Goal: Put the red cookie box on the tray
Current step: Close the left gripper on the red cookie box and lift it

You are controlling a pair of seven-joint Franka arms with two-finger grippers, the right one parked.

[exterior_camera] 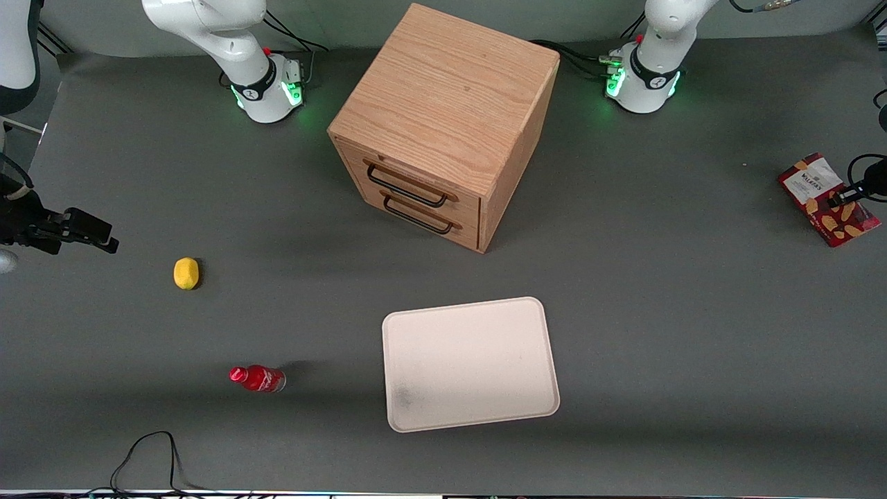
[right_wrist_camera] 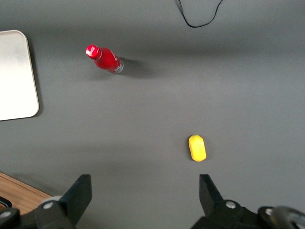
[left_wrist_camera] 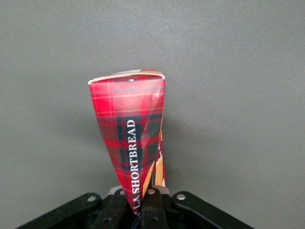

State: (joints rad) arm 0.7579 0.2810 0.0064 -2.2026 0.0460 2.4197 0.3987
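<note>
I've got the gripper [exterior_camera: 842, 197] clamped on the red cookie box [exterior_camera: 824, 197] at the working arm's end of the table, lifted I think; next: carry it to the tray [exterior_camera: 470, 364] & set down.

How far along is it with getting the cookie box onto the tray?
Done: the end effector looks shut on the cookie box, at the working arm's end of the table. In hand: whether the box has left the table, I cannot tell. Left: carrying it to the tray, which lies bare in front of the cabinet, then setting it down and letting go.
</note>
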